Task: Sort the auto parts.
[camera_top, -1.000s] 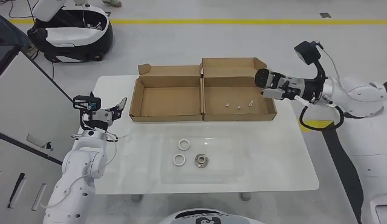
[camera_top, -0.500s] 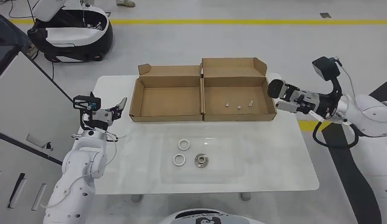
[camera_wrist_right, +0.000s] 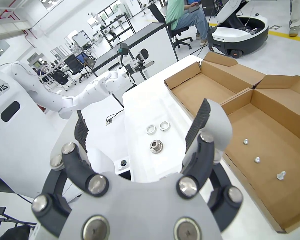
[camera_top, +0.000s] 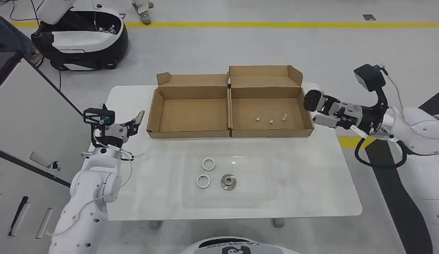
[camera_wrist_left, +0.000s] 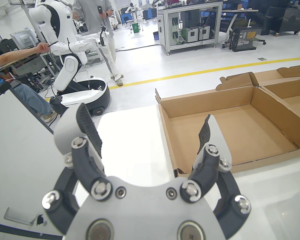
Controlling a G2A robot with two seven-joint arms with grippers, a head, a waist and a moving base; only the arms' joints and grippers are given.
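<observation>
Beside the right-hand open brown cardboard box (camera_top: 267,89) on the white table (camera_top: 309,178): six loose metal parts, two spread grippers.
Three small silver bolts (camera_top: 271,120) lie inside that box; two silver rings (camera_top: 208,163) and one flanged metal hub (camera_top: 228,182) sit in front of its left corner. A second brown cardboard box (camera_top: 188,114) touches its left wall. The right gripper (camera_wrist_right: 142,107) hangs just off its right end, fingers apart; the left gripper (camera_wrist_left: 145,112), equally spread, is beyond the second box. The right wrist view takes in all the parts; the left wrist view faces the second box's bare floor.
</observation>
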